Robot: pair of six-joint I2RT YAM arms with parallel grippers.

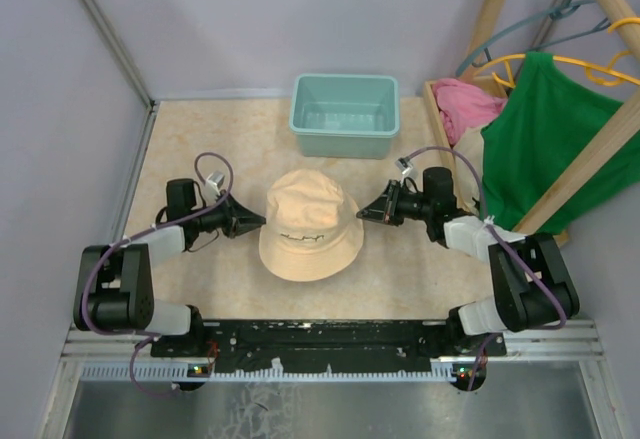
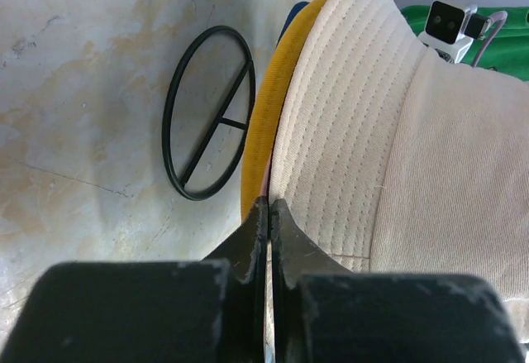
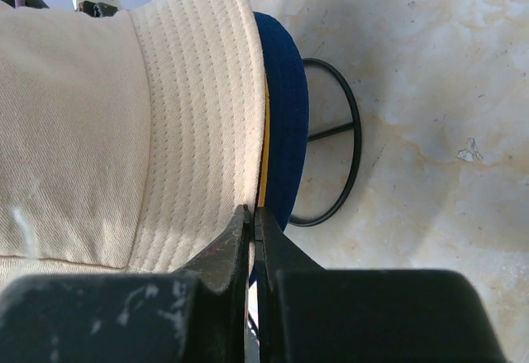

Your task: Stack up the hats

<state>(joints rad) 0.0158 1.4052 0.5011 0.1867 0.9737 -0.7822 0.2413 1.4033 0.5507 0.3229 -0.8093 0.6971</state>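
A beige hat lies crown up at the table's middle, on top of the pile. Below its brim the left wrist view shows a yellow-orange brim and a sliver of navy. The right wrist view shows the navy brim with a thin yellow edge above it. No pink hat is clear to see. My left gripper is shut, its tips at the brim's left edge. My right gripper is shut at the right edge. I see the beige brim pinched in each.
A black wire ring lies on the table, partly under the hats. A teal bin stands behind the pile. At the right a wooden rack holds a green shirt, beside a pink cloth.
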